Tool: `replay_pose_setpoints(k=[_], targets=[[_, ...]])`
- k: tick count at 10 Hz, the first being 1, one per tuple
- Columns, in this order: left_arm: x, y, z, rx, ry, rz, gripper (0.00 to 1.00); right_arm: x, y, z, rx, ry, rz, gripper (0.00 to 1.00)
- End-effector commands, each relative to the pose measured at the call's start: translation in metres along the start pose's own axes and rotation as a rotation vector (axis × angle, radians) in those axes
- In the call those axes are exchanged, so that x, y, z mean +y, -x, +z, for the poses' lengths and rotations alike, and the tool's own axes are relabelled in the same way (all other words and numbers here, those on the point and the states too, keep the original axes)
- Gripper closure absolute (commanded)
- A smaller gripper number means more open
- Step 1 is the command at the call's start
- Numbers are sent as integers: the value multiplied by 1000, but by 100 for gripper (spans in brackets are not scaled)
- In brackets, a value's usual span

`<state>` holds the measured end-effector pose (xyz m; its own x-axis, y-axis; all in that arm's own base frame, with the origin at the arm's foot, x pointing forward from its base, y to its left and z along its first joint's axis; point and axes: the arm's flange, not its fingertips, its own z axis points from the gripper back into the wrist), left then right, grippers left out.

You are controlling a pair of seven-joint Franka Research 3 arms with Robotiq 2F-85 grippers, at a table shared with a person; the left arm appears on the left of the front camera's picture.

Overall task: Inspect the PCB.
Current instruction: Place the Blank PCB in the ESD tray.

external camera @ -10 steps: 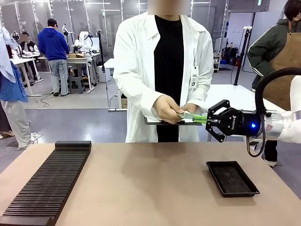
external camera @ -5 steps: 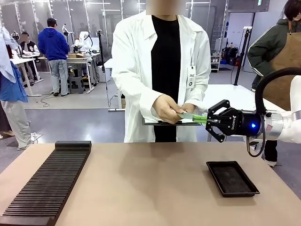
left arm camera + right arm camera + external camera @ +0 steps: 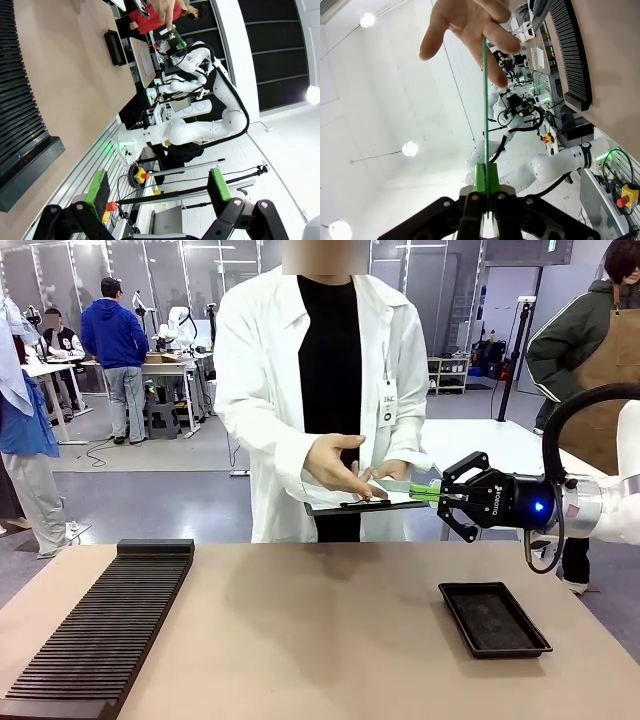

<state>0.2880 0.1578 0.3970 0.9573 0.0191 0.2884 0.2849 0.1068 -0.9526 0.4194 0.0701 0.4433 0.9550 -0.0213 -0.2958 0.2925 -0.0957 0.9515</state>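
Observation:
The PCB (image 3: 395,485) is a thin green board held level above the table's far edge, with my right gripper (image 3: 428,492) shut on its near end. In the right wrist view the PCB (image 3: 484,90) appears edge-on as a thin green line rising from my right gripper (image 3: 485,176). The person's hand (image 3: 470,27) has its fingers at the board's far end. That hand (image 3: 342,468) hovers spread over a clipboard (image 3: 360,503) held by the person's other hand. My left gripper (image 3: 159,185) is open with nothing between its green pads, off the table's side.
A black tray (image 3: 493,618) lies on the table at the right, below my right arm. A long black slotted rack (image 3: 100,630) runs along the left side. The person in a white coat (image 3: 260,390) stands at the far edge.
The person has shifted to the picture's left and the hand has opened from a pinch on the board. My right gripper and the PCB have stayed put.

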Motion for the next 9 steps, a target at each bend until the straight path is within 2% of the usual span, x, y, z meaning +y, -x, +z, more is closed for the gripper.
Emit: replay_pose_setpoints(k=[1, 9], targets=[[-4, 0, 0, 3, -8, 4, 0, 2, 0, -1, 1, -2, 2, 100], [-4, 0, 0, 3, -8, 4, 0, 2, 0, -1, 1, -2, 2, 100]])
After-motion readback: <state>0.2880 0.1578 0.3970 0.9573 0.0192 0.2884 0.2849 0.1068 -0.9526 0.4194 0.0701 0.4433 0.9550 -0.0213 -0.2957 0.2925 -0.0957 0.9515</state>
